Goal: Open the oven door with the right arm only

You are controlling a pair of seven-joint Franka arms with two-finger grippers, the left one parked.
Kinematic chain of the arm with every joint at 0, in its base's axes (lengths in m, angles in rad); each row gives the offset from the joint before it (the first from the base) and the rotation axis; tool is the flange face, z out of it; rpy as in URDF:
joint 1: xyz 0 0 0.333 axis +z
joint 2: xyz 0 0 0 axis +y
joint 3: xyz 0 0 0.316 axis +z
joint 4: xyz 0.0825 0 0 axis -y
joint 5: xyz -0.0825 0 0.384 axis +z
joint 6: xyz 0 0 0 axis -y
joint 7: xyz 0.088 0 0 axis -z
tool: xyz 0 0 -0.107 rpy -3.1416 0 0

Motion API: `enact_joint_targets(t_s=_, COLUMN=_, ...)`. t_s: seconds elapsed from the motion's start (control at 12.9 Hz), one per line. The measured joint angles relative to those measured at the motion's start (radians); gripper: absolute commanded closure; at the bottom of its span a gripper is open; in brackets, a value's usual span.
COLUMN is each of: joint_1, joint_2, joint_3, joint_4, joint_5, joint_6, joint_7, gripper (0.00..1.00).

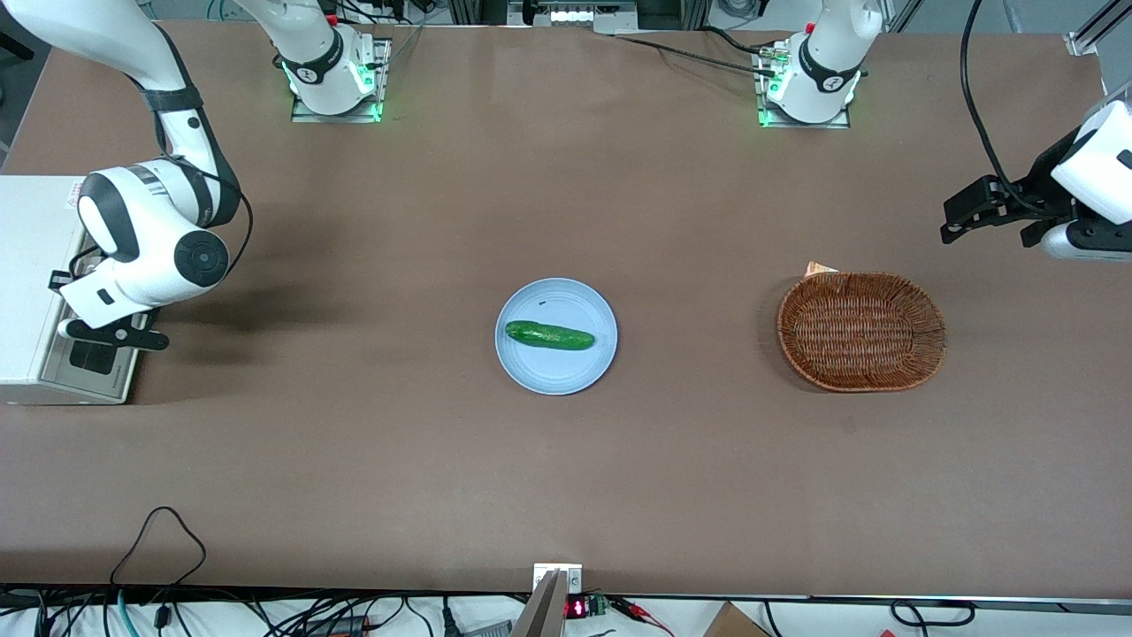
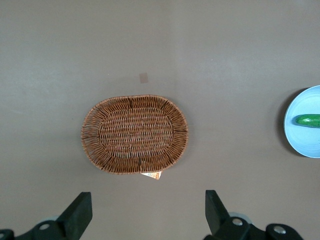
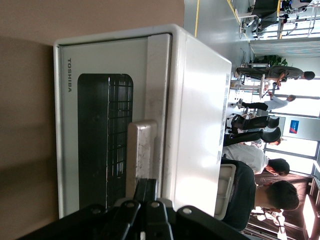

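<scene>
Oven (image 1: 35,283): stood at the surface's working-arm edge. Oven door (image 3: 107,130): shut, upright. Gripper (image 1: 110,334): at the door's bar handle (image 3: 141,157); whether its jaws were open or closed could not be told. Advice: grip the handle squarely, pull outward and downward along the hinge arc.

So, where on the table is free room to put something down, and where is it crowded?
Bare tabletop lies between the plate and the basket, and along the whole strip nearer the front camera than both. It is crowded at the working arm's end: the gripper hangs in front of the oven door, at its handle, close to the oven.
</scene>
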Motion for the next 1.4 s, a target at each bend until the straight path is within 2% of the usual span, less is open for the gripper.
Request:
enact_joint_targets(t_s=0.47, joint_1=0.000, joint_2=0.000, joint_3=0.000, joint_4=0.000, joint_5=-0.001, joint_6=0.001, joint_7=0.006, gripper=1.00)
enact_joint_targets(t_s=0.85, joint_1=0.000, joint_2=0.015, joint_3=0.000, joint_4=-0.005, joint_5=-0.046, joint_6=0.001, joint_7=0.067, gripper=1.00)
enact_joint_targets(t_s=1.4, joint_1=-0.002, joint_2=0.015, joint_3=0.000, joint_4=-0.005, joint_5=-0.051, joint_6=0.001, joint_7=0.072, gripper=1.00)
